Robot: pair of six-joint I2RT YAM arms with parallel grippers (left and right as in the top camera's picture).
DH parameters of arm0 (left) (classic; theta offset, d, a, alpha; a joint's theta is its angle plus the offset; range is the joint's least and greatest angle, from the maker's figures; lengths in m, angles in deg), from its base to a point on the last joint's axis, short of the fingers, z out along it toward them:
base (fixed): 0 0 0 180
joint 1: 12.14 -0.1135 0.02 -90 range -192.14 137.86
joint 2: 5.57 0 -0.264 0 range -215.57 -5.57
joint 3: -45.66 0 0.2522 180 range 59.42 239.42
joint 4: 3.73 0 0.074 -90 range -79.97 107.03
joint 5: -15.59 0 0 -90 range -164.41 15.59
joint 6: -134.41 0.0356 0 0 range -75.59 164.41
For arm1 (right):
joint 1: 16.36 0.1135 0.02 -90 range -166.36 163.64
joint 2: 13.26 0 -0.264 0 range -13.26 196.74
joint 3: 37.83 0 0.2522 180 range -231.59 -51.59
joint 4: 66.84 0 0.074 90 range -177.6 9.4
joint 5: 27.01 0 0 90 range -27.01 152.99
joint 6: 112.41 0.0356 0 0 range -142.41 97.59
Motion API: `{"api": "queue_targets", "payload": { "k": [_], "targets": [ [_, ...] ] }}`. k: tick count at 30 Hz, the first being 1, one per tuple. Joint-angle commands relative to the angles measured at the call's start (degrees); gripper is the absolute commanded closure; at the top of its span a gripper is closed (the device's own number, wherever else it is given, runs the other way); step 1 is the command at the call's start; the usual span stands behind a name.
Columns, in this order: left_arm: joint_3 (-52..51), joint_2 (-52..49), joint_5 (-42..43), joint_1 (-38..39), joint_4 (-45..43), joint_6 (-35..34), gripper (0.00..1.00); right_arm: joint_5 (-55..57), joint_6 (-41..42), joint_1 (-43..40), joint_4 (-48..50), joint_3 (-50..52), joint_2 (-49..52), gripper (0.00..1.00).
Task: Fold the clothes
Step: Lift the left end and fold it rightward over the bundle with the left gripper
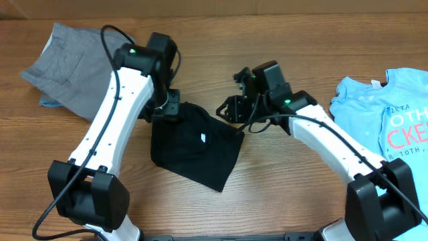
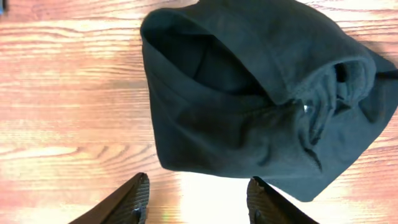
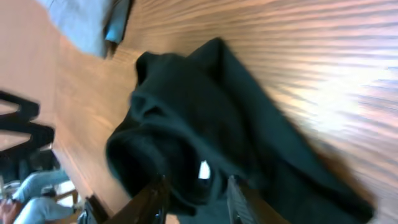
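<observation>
One black T-shirt (image 1: 187, 150), long axis diagonal

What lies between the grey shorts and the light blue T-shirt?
The overhead view shows the black T-shirt there, the left gripper and the right gripper at its top edge; the rest is bare table.

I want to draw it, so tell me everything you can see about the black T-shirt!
The black T-shirt is soft, plain dark cloth with a small white neck label. It lies crumpled and half-folded, a lopsided square, in the middle of the wooden table, its top edge bunched. The left gripper and right gripper hover by its upper corners, jaws apart, not clamping it.
</observation>
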Motion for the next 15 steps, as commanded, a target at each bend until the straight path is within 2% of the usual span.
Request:
{"api": "queue_targets", "payload": {
  "k": [1,2,3,5,8,12,15],
  "targets": [
    [-2.78,-0.07,1.62,-0.96,-0.37,5.14,0.55,-2.51,0.07,3.17,0.22,-1.14,-0.5,0.67],
    [-3.65,-0.07,1.62,-1.18,-0.83,5.14,0.57,-2.67,0.09,4.15,0.31,-1.14,-0.5,0.67],
    [-4.72,-0.07,1.73,-1.46,-1.64,5.01,0.6,-2.56,0.07,6.01,0.81,-1.14,-0.5,0.63],
    [-5.4,-0.07,2.14,-2.03,-2.25,4.26,0.62,-2.45,-0.2,8.94,1.88,-1.14,-0.44,0.48],
    [-5.11,0.07,2.29,-3.1,-1.84,4.24,0.62,-2.25,-2.71,11.74,1.77,-1.14,-0.44,0.4],
    [-3.3,0.09,2.86,-5.86,0.04,4.26,0.66,4.79,-3.13,13.9,0.98,-1.11,0.26,0.4],
    [-1.11,0.22,5.09,-7.85,0.94,4.66,0.67,4.72,-3.13,13.94,1.88,-1.11,1.81,0.46]
  ]
}}
